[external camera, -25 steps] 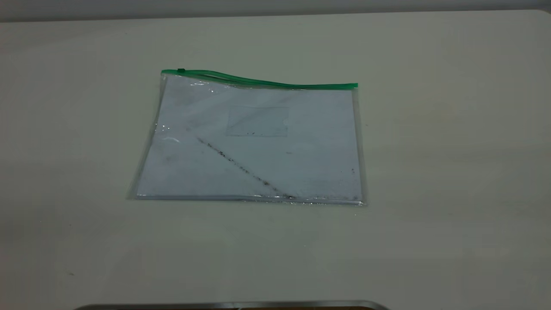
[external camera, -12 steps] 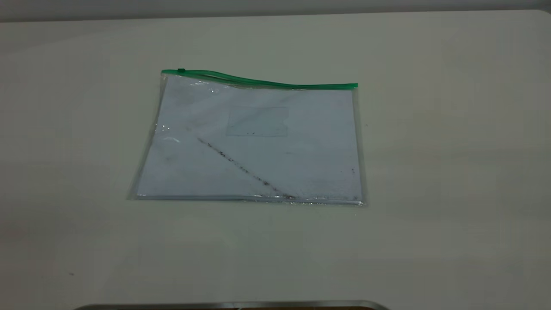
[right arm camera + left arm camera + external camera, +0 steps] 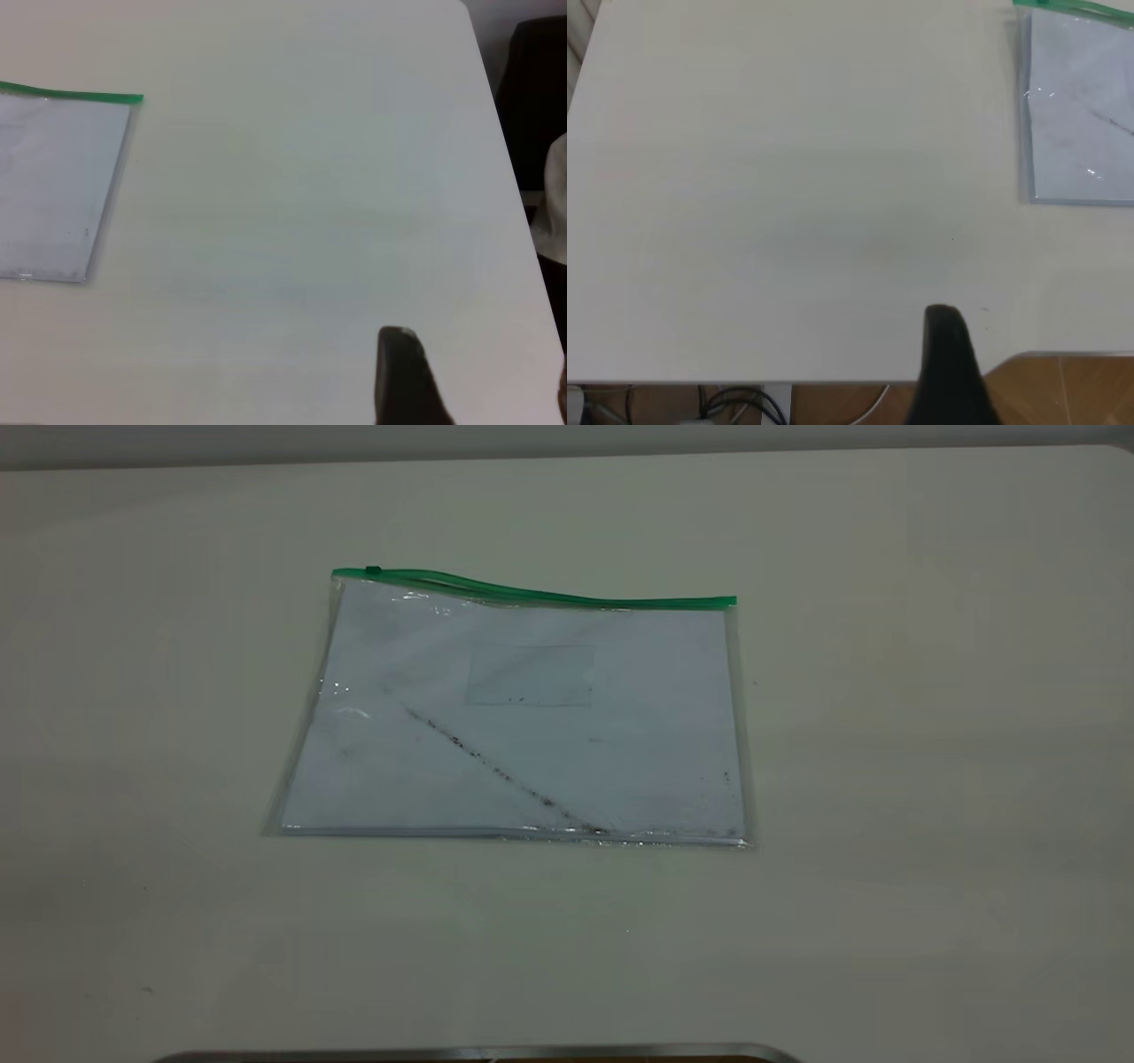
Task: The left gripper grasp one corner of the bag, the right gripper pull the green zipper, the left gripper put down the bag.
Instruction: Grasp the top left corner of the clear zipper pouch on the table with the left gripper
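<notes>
Plain off-white table fills pretty much everything on my screens, with a grey strip of wall along the far edge in the exterior view. On my end the bag sits flat around the middle of the table, a bit toward the far side, nothing touching it. It's the clear pouch with white paper inside, and I can see the dark speckled crease running diagonally across it and the faint rectangular label pocket just above that.

The green zipper runs along the far long edge, and it bows up a little on the left half. The small slider tab is parked close to the far left corner.

Neither arm shows up in the exterior view at all. From the left wrist view I only get one dark finger of the left gripper poking in over the near table edge, well apart from the bag's left side, which is off in the corner of that view. The right wrist view is the same deal: one dark finger of the right gripper above bare table, with the bag's right end and the zipper end well away. Honestly I can't tell from either wrist cam whether the fingers are spread or pressed together, only one finger is visible on each.
</notes>
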Robot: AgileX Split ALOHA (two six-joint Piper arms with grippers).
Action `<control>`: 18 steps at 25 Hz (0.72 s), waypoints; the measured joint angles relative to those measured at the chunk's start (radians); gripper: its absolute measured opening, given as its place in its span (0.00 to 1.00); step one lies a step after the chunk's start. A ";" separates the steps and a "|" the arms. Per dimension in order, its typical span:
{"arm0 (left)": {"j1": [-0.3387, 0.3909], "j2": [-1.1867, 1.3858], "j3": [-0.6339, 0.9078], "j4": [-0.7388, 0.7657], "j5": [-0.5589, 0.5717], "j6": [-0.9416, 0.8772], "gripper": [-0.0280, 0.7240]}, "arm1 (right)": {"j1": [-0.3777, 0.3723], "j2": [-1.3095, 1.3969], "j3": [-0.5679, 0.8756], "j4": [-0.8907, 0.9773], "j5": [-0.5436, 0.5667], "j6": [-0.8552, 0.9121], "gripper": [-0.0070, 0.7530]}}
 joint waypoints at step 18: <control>0.000 0.245 -0.018 -0.001 -0.039 -0.008 0.82 | 0.000 0.067 -0.052 0.143 -0.042 0.003 0.60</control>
